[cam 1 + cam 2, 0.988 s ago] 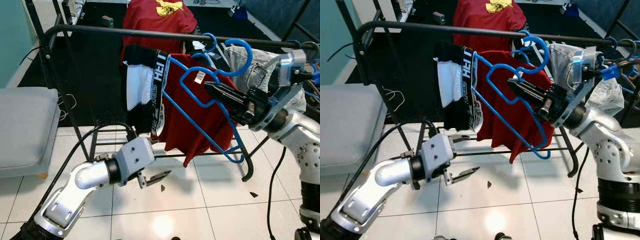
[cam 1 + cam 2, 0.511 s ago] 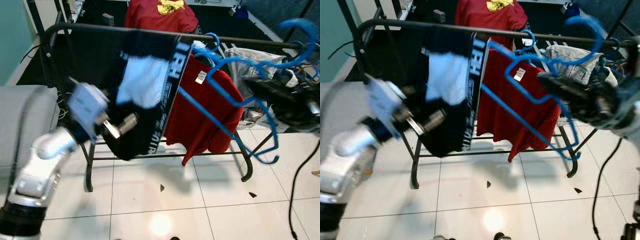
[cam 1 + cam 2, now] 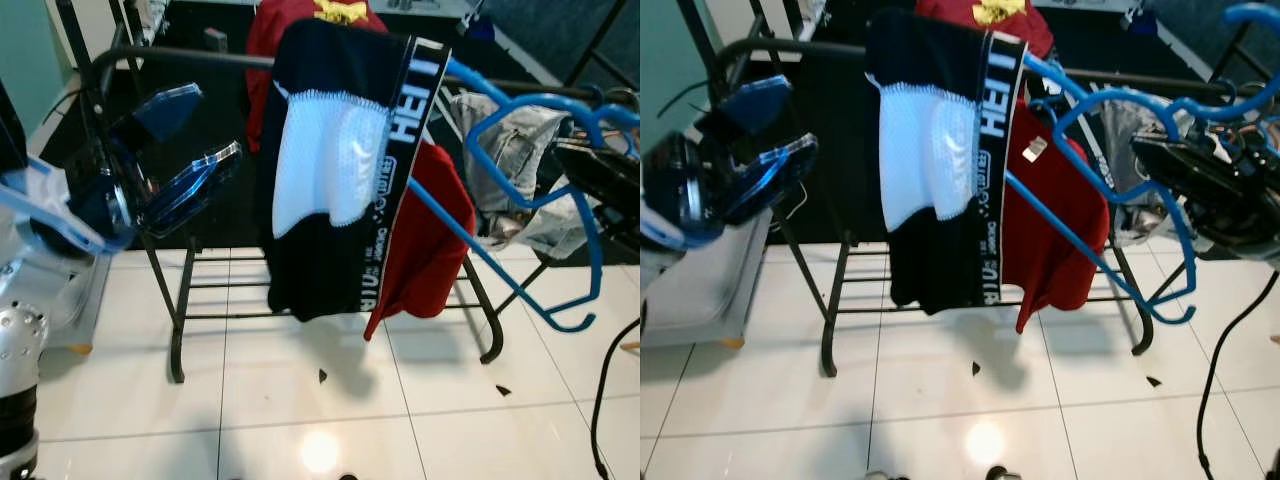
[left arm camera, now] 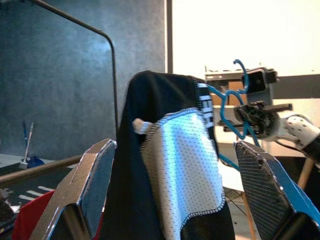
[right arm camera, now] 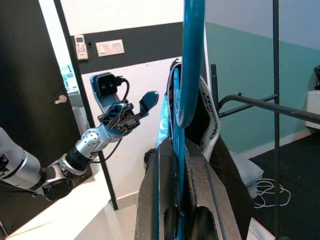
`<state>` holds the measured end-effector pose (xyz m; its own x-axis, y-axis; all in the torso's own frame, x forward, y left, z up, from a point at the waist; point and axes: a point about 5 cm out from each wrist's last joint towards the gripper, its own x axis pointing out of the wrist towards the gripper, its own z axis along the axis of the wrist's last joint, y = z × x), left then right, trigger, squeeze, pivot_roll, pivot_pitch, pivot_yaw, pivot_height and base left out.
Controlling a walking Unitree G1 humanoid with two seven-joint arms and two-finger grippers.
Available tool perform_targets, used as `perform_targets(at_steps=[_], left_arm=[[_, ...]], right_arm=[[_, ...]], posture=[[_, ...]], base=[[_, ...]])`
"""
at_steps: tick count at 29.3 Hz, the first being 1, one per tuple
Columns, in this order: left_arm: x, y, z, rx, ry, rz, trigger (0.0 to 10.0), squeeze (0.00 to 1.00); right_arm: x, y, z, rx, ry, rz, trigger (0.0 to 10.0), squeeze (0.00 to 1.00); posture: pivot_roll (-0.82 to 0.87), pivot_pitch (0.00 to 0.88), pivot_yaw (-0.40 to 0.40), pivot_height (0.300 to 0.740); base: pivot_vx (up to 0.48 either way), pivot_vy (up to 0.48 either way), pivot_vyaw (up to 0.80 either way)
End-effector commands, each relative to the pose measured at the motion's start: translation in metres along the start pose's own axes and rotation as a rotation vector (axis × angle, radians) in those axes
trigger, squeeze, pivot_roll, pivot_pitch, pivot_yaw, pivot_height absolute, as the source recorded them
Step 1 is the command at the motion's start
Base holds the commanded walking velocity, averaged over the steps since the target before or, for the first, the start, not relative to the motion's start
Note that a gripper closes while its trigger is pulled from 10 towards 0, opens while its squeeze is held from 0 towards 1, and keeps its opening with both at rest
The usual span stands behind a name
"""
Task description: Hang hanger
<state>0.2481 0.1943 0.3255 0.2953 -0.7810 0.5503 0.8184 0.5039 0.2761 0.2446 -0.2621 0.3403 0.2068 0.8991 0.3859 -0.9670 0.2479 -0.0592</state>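
Note:
A blue hanger (image 5: 192,60) carries black and white shorts (image 3: 335,170), held up at the height of the black rack rail (image 3: 190,55). My right gripper (image 3: 565,160), on the right, is shut on the hanger near its hook. The hanger's lower bar (image 3: 1095,262) slants down in front of a red shirt (image 3: 425,250) hanging on the rack. My left gripper (image 3: 213,122) is raised at the rail's left end, open and holding nothing. It is left of the shorts and apart from them. In the left wrist view the shorts (image 4: 175,165) hang beyond the two spread fingers (image 4: 92,185).
A pale grey garment (image 3: 510,145) lies over the rack's right part, and another red shirt (image 3: 330,20) hangs behind. A grey cushioned seat (image 3: 700,280) stands at the left. White floor tiles (image 3: 320,400) lie before the rack; a black cable (image 3: 605,380) trails at the right.
My left arm rose from below the rail to rail height at the left. The right gripper carried the hanger right and up, lifting the shorts toward the rail.

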Motion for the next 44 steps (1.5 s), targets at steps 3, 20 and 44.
perform_targets(at_steps=[3,20,44], left_arm=[[-0.001,0.008,0.012,0.062,0.015,0.000,10.0,1.00],[0.036,0.004,0.016,0.041,0.248,-0.492,10.0,0.00],[0.042,0.022,-0.025,0.152,0.684,-0.517,10.0,0.00]], right_arm=[[0.005,0.007,-0.007,0.046,0.063,0.061,10.0,0.00],[0.010,0.011,-0.054,0.164,0.256,0.145,10.0,0.00],[0.020,0.012,-0.072,0.119,0.387,0.208,10.0,0.00]], posture=[[0.05,0.194,-0.087,0.740],[0.07,0.169,-0.060,0.740],[0.08,0.167,-0.042,0.740]], base=[[0.000,0.000,0.00],[0.000,0.000,0.00],[0.000,0.000,0.00]])
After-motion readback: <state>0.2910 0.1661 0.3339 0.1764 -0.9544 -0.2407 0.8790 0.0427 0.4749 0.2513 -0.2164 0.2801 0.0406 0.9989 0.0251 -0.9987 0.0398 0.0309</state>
